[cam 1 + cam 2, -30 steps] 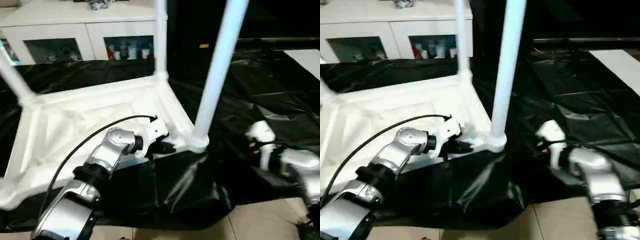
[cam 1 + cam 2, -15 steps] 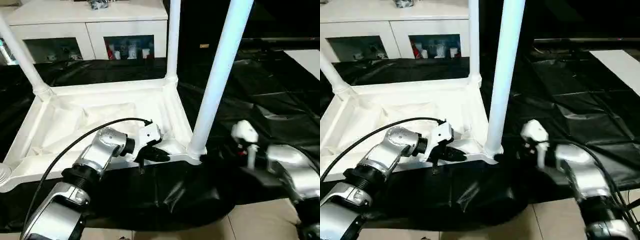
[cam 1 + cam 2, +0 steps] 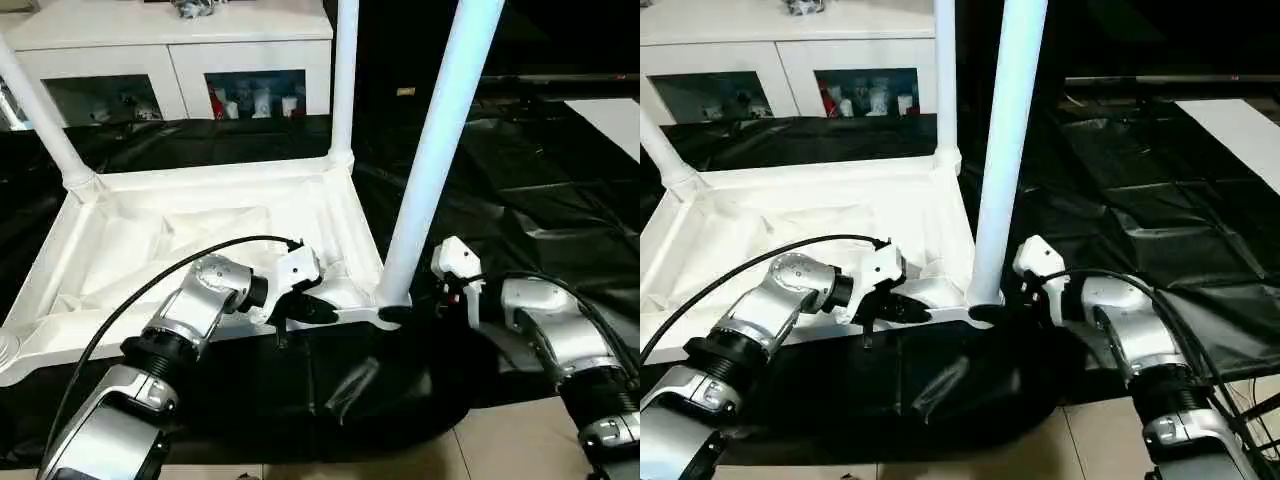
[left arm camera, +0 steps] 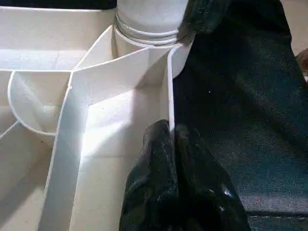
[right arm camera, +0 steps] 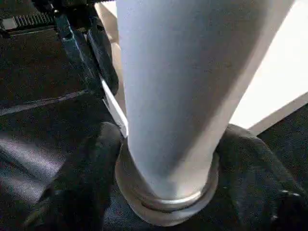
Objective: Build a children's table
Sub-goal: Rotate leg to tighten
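The white children's table lies upside down on the black cover, its ribbed top [image 3: 180, 240] facing up. Three legs stand in corner sockets: the near right leg [image 3: 435, 150], a far right leg [image 3: 345, 80] and a far left leg [image 3: 40, 110]. My left gripper [image 3: 322, 311] is shut on the thin near rim [image 4: 169, 96] of the top, just left of the near right socket. My right gripper [image 3: 398, 306] sits at that leg's base [image 5: 168, 192], one black finger [image 5: 82, 183] closing in on each side of the collar.
A white cabinet [image 3: 170, 50] with glass doors stands behind the black-draped work table [image 3: 520, 170]. A black cable [image 3: 150, 290] loops from my left forearm. Pale floor tiles [image 3: 500, 440] show at the front edge. A white sheet [image 3: 615, 110] lies far right.
My right gripper has swung left from open cloth to the near right leg's base and narrowed around it. The left gripper has kept its hold on the rim. The camera has shifted.
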Robot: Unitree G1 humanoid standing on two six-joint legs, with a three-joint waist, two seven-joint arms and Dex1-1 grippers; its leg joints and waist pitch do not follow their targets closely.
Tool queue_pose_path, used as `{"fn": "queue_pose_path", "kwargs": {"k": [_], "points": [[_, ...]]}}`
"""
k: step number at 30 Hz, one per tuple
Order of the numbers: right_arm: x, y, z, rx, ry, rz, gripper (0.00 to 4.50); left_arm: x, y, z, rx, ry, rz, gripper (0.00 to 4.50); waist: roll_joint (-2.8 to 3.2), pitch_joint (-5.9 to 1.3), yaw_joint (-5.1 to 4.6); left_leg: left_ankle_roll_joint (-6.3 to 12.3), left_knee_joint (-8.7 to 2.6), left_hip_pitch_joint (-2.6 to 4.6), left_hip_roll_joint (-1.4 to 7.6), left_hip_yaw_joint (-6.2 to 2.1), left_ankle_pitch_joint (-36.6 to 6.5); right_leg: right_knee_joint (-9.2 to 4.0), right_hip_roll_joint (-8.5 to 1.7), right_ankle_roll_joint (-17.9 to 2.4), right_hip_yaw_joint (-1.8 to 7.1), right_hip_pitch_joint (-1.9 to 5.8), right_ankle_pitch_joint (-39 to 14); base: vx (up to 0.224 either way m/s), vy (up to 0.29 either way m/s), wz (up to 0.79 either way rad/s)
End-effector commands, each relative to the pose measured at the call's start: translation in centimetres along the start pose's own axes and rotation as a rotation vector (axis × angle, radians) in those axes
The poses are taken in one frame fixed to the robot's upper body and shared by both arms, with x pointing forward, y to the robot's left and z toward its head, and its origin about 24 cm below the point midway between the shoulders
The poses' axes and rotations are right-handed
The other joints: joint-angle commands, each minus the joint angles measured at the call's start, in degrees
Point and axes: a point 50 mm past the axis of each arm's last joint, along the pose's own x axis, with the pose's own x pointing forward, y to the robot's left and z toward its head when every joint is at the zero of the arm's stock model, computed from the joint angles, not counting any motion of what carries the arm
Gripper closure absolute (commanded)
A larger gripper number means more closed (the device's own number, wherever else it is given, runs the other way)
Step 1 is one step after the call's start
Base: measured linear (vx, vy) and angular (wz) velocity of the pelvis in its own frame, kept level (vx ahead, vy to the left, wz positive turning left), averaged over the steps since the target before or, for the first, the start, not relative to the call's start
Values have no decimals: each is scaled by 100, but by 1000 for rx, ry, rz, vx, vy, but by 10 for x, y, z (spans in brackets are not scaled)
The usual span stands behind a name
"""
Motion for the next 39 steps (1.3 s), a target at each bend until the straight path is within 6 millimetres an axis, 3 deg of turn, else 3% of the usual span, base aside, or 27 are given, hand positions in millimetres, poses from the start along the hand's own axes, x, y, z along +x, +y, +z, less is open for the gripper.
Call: {"fn": "queue_pose_path", "kwargs": {"k": [1,12,16,23,24,26,31,32,36,38,39], "points": [[0,-3,4,-25,8,12,157,6,-9,-19,-47,85,-45,450,-94,-341,5,678,-313,20,92,46,-767,-293,-220,-1589,159,317,-416,0,0,0],[6,-4,-4,12,12,-54,218,7,-6,-18,-54,78,-6,450,-85,-324,-9,607,-329,26,92,41,-928,-322,-221,-1521,163,305,-719,0,0,0],[21,-6,-12,136,-38,-240,234,13,1,-13,-77,44,86,450,-86,-279,-81,278,-401,25,63,10,-1424,-424,-235,-1195,162,289,-1743,0,0,0],[65,8,-19,320,-78,-516,247,33,14,3,-101,-10,267,450,-38,-256,-182,39,-447,55,33,-22,-1835,-517,-214,-885,173,214,-2347,0,0,0],[72,7,-19,352,-78,-598,247,37,15,7,-106,-18,289,450,-10,-258,-196,-3,-450,73,34,-34,-1920,-529,-227,-847,179,194,-2456,0,0,0],[83,5,-18,410,-70,-729,249,43,17,12,-106,-33,330,450,-11,-252,-251,-73,-479,55,22,-59,-2080,-551,-220,-763,151,200,-2645,0,0,0],[89,1,-13,413,-57,-798,249,49,15,14,-99,-32,312,450,-5,-255,-277,5,-485,62,27,-48,-2196,-550,-203,-844,172,184,-2275,0,0,0],[88,1,-13,415,-56,-799,249,49,15,13,-98,-31,313,450,-31,-258,-282,21,-480,63,24,-42,-2204,-552,-202,-856,174,187,-2247,0,0,0],[87,1,-12,398,-69,-778,249,48,15,10,-89,-22,308,450,-40,-247,-278,94,-478,65,24,-28,-2183,-556,-212,-875,187,192,-2261,0,0,0],[84,-1,-11,389,-77,-808,193,48,16,9,-86,-21,309,450,-43,-244,-272,108,-482,75,23,-27,-2189,-570,-216,-836,189,183,-2375,0,0,0],[81,-3,-12,393,-76,-825,193,48,16,9,-82,-22,307,450,-48,-240,-269,103,-482,78,23,-26,-2185,-581,-220,-818,191,180,-2447,0,0,0]]}}
